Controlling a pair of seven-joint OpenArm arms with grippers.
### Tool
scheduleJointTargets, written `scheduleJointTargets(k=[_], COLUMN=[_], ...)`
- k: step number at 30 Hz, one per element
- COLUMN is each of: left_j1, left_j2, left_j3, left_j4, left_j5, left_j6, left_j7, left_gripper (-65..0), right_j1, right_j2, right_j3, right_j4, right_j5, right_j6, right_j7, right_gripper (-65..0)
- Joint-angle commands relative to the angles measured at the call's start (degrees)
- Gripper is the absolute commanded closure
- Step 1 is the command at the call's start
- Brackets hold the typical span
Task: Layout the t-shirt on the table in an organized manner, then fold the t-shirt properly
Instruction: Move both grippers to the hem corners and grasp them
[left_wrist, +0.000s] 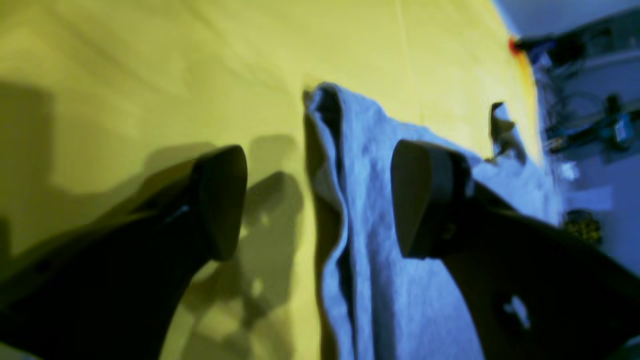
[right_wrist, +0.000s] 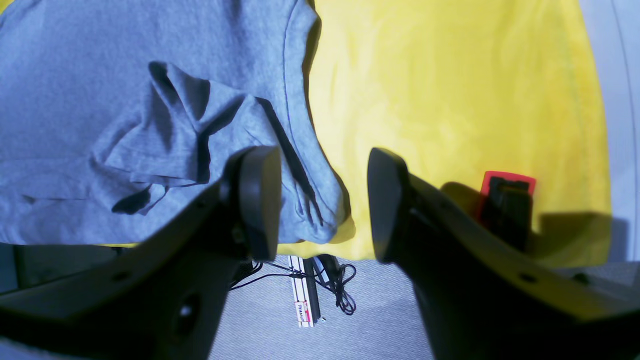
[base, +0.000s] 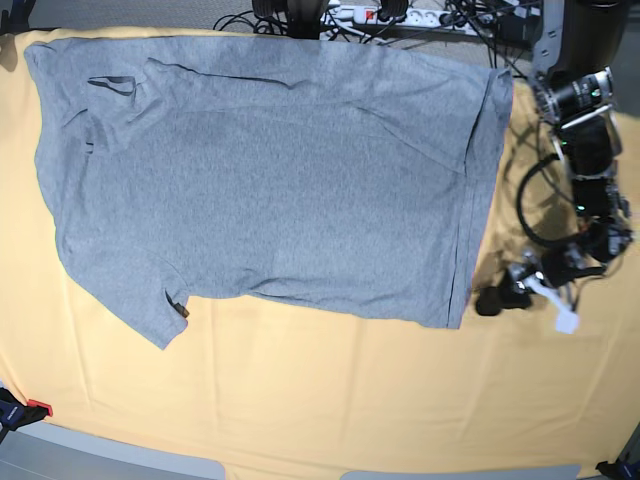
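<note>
Spread, empty-mouthed, the left pincer (left_wrist: 320, 205) stands wide at the t-shirt's edge; the right pincer (right_wrist: 324, 205), parted, grips nothing above it. Grey and rumpled, the t-shirt (base: 290, 200) lies along the bench's (base: 330, 400) far edge.

Left wrist view: background beyond table (left_wrist: 240, 40) blurred; t-shirt (left_wrist: 385, 210) cut off by bottom edge. Right wrist view: t-shirt cropped at left and top.

I observe a lab-like workspace: beyond my right gripper (right_wrist: 324, 205), thin black looped cables (right_wrist: 345, 290) and a long white-and-black strip (right_wrist: 303, 292) lie on speckled grey flooring (right_wrist: 380, 320).
</note>
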Motion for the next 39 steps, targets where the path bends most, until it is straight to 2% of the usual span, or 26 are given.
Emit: scheduleJointTargets(k=[1,7,10,15,17,18,21,22,27,31,32,35,39], left_j1=[-1.8,-1.2,-1.3,-1.7,-2.5,-3.1,-4.6,-5.0,-6.8,-7.0,-7.0,-7.0,-7.0], left_j2=[0.4,5.7,7.1,7.4,7.4,7.4,7.3,7.2,7.2,7.2,7.2,7.2,7.2], left_j3=[-0.1,0.1,1.2,8.4,10.5,11.0,11.1,11.1,11.1,11.1,11.1,11.1,11.1], left_j4=[0.4,0.0,0.0,0.2,0.2,0.2,0.2,0.2,0.2,0.2,0.2,0.2,0.2], left_j5=[-0.3,7.3,7.3,6.4,6.7,7.1,8.0,8.2,8.3,8.4,8.9,9.7,9.7], left_j6=[-0.5,0.9,0.8,-1.0,-1.0,-1.0,-1.0,-1.0,-1.0,-1.0,-1.0,-1.0,-1.0], left_j7=[-1.7,-5.9,-5.8,-5.9,-6.3,-6.3,-6.3,-6.3,-6.3,-6.3,-6.3,-6.3,-6.2], left_gripper=[-45.7,-45.7,-45.7,-45.0,-37.9,-30.3,-1.7,0.0,0.0,0.0,0.0,0.0,0.0], right_j1=[-0.5,-0.5,-0.5,1.3,2.8,3.7,6.5,7.5,13.2,20.9,22.7,28.3,35.9], right_j2=[1.3,1.3,1.3,1.3,1.3,1.2,1.2,1.2,1.2,1.2,1.1,1.2,1.1], right_j3=[0.7,0.7,0.7,0.7,0.7,0.7,0.7,0.6,-1.1,-6.3,-8.3,-16.1,-25.8], right_j4=[0.9,0.9,0.9,0.9,0.9,0.9,0.9,0.9,0.9,0.9,0.9,0.9,0.9], right_j5=[1.4,1.4,1.4,1.4,1.4,1.4,1.4,1.4,1.4,1.4,-1.4,-11.6,-25.9], right_j6=[0.3,0.3,0.3,0.3,0.3,0.3,0.3,0.3,0.3,0.3,0.3,0.3,0.3], right_j7=[0.9,0.9,0.9,0.9,0.9,0.9,0.9,0.9,0.9,0.9,1.5,8.5,15.0], right_gripper=[-30.2,-30.2,-30.2,-30.2,-30.2,-30.2,-30.2,-30.2,-30.2,-30.2,-30.2,-30.3,-34.3])
